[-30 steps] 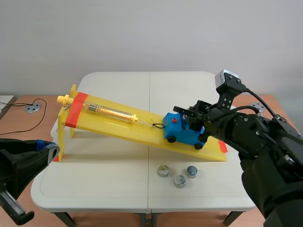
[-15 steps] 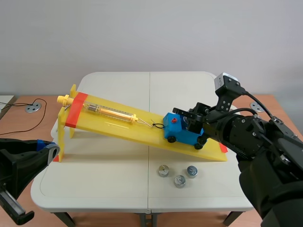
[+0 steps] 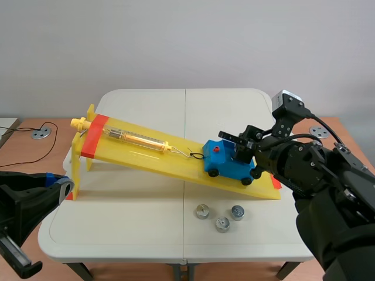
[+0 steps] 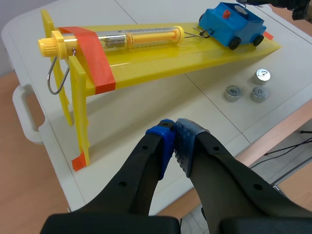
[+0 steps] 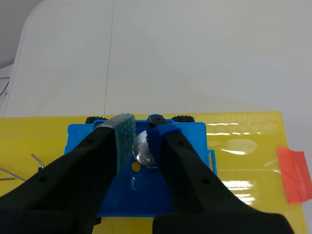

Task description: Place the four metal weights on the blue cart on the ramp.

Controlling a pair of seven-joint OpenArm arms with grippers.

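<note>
Right gripper opens over metal weight in blue cart; left gripper closed, empty.

The long yellow plastic ramp slants across the white folding table, barring its middle. The right gripper, opening over a round metal weight, fills the space above the blue toy cart. Three more metal weights dot the near right. Passage lies over the near left surface and beyond the ramp.
</note>
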